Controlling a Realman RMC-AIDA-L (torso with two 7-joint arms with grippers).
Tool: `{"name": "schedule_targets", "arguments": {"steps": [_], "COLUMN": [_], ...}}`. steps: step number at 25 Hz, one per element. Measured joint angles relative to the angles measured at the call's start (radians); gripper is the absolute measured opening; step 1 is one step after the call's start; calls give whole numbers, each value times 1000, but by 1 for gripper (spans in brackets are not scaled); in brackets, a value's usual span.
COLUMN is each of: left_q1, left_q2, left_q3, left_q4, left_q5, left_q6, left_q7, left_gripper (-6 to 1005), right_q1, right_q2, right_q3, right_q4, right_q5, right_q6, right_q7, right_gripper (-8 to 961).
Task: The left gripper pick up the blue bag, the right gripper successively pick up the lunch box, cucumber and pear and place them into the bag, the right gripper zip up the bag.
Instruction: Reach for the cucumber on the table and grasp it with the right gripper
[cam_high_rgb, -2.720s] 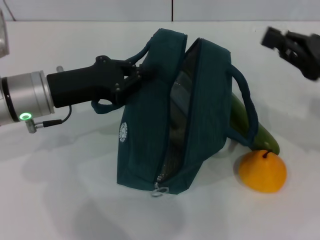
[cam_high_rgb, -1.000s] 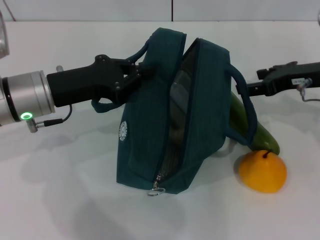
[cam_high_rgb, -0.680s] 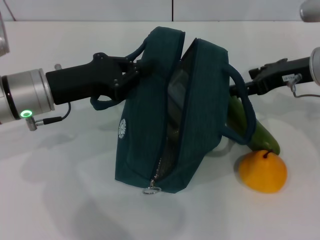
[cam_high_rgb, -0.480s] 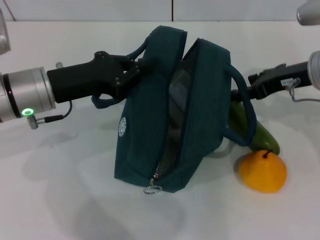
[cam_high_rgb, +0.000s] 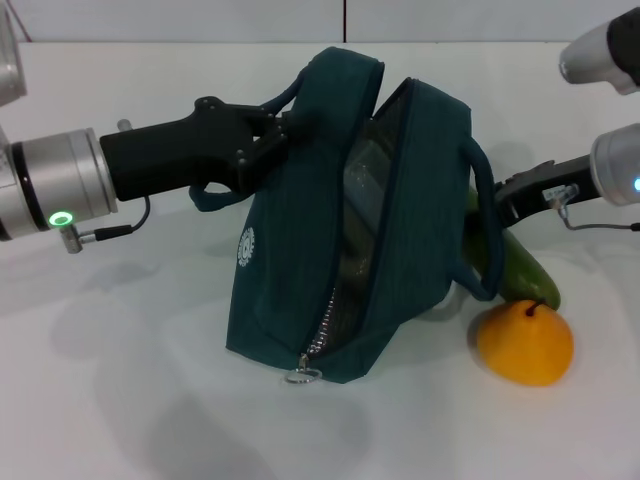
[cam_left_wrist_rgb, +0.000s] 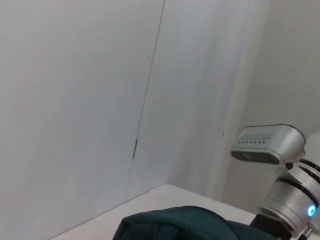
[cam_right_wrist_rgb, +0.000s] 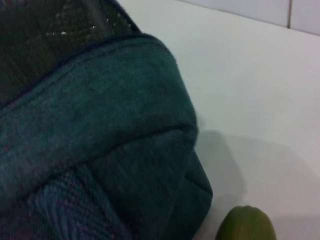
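Blue bag (cam_high_rgb: 300, 270): on the worktop (cam_high_rgb: 120, 380), tilted, top held up by the left tool; zipper open, mesh lining showing; since 0.5 s ago its top has tipped slightly further right.
Left tool (cam_high_rgb: 268, 135): left gripper, clenched on the upper left of the bag; arm reaches in from the left; a touch higher than 0.5 s ago.
Right tool (cam_high_rgb: 500, 200): right gripper, just behind the bag's right handle, over the cucumber; fingers hidden by the handle, cannot tell if parted or closed; lower and nearer the cucumber than 0.5 s ago, and far lower than 2.7 s ago.
Cucumber (cam_high_rgb: 520, 270): lies on the worktop right of the bag, partly hidden behind bag and handle; not moved.
Pear (cam_high_rgb: 525, 343): on the worktop, just in front of the cucumber's near end, right of the bag; not moved.
Zipper pull (cam_high_rgb: 301, 376): silver ring, at the bag's near bottom corner.
Lunch box: not clearly visible; something pale shows through the mesh, cannot tell.
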Motion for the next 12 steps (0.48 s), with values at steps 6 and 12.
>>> {"name": "schedule_targets", "arguments": {"steps": [6,12], "left_q1": [2,6], "left_q2": [0,0], "left_q3": [0,0], "left_q4": [-1,-1], "left_q5": [-1,-2], "left_q6": [0,0], "left_q7": [3,5], "left_gripper": [35,36], "right_q1": [7,20], "right_q2": [0,0], "right_q3": [-41,-53], "right_q4": [7,32], "right_q5": [-5,-7], "right_q6": [28,30], "right_q7": [39,47], "right_gripper": [799,796]}}
